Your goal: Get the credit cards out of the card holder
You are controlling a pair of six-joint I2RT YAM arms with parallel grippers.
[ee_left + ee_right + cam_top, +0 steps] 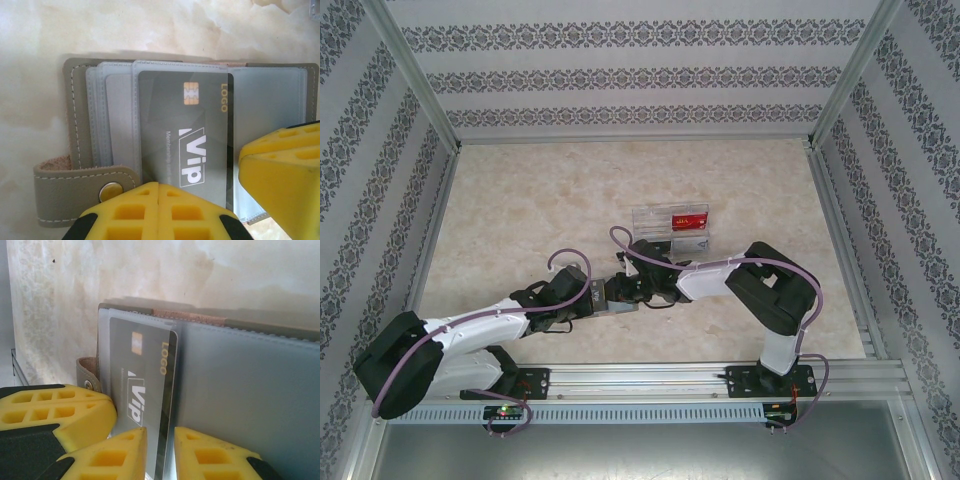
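On the beige marbled table (520,200), near its middle, my closed left gripper (158,210) pins the open grey leather card holder (75,130) steady while my right gripper (160,455) straddles its dark plastic card (142,375). I can't tell whether it's clamped.

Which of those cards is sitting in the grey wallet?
The dark grey plastic card marked Vip, tucked in a clear sleeve of the grey card holder; the red card lies apart at the clear tray.
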